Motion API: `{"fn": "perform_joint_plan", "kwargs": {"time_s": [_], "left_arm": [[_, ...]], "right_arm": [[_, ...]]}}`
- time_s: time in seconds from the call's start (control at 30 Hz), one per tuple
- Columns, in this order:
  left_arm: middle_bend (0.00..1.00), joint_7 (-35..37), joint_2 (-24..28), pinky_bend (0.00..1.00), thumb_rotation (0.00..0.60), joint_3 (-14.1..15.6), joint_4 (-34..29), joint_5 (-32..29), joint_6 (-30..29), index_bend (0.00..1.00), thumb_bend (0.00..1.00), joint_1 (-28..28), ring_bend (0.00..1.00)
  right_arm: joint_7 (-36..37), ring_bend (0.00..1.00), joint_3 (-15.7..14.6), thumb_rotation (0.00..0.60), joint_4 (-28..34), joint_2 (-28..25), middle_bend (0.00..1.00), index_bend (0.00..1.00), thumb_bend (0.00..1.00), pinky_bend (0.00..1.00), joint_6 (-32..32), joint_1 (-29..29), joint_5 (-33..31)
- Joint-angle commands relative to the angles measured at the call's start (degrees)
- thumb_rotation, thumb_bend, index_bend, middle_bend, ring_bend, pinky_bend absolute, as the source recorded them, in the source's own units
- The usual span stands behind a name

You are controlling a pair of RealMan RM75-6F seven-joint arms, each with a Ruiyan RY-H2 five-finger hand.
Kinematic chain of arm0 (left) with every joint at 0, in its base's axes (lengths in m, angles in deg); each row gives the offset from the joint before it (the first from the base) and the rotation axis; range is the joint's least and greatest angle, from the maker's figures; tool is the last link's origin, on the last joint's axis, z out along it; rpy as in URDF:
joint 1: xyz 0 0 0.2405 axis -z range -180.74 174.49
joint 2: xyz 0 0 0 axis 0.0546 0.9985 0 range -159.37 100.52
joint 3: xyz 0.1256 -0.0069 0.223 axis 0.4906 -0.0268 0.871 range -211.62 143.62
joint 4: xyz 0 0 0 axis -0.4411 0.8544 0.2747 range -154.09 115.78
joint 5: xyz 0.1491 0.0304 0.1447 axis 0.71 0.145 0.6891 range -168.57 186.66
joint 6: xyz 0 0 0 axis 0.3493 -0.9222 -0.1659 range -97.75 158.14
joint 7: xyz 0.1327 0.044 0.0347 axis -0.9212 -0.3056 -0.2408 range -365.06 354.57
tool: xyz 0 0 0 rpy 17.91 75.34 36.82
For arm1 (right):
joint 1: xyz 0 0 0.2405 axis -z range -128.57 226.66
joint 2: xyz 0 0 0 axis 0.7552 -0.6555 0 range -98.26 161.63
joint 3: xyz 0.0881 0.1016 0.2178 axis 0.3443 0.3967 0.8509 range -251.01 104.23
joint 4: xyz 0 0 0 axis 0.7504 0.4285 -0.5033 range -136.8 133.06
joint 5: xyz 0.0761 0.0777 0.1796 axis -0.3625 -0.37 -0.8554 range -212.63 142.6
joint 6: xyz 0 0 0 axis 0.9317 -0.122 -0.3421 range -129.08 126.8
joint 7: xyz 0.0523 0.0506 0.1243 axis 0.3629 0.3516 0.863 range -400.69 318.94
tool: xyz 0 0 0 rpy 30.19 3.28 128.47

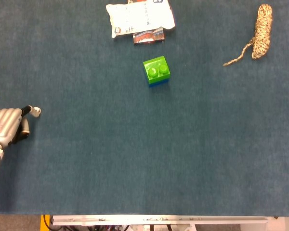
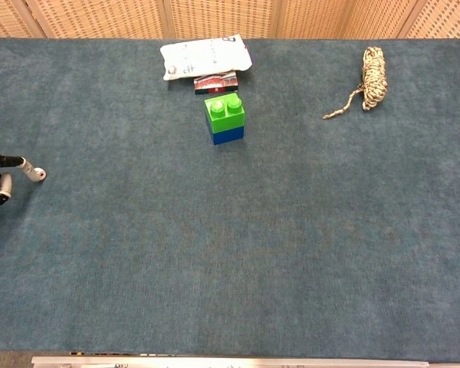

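Observation:
My left hand sits low over the blue cloth at the far left edge, its fingers curled in with nothing in them and one pale fingertip sticking out to the right. The chest view shows only the tip of that left hand at the frame's left edge. Nothing lies near it. A green block stacked on a blue block stands well off toward the back middle, also seen as the green block in the chest view. My right hand is in neither view.
A white printed packet lies at the back centre with a small red and dark packet poking from under it. A coiled speckled rope lies at the back right. A woven screen lines the far side.

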Motion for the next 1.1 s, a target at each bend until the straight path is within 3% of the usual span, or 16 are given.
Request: {"fn": "perform_joint_plan", "kwargs": {"time_s": [0.03, 0.6, 1.1], "left_arm": [[1.00, -0.2, 0.0, 0.95, 0.600, -0.1, -0.1, -0.1, 0.0, 0.32, 0.85, 0.1, 1.00], [1.00, -1.9, 0.1, 0.95, 0.600, -1.6, -0.6, -1.4, 0.2, 0.32, 0.85, 1.5, 1.00], [1.00, -3.1, 1.1, 0.95, 0.600, -0.4, -3.0, -1.3, 0.1, 0.32, 0.85, 1.2, 1.00]], "right_arm": [[0.0, 0.09, 0.0, 0.600, 0.0, 0.0, 0.20, 0.20, 0.09, 0.28, 0.1, 0.0, 0.0], [-0.5, 0.09, -0.1, 0.600, 0.0, 0.1, 0.20, 0.20, 0.09, 0.28, 0.4, -0.2, -0.2], [-0.4, 0.09, -0.2, 0.600, 0.3, -0.1, 0.20, 0.20, 0.09, 0.28, 0.1, 0.0, 0.0]]}}
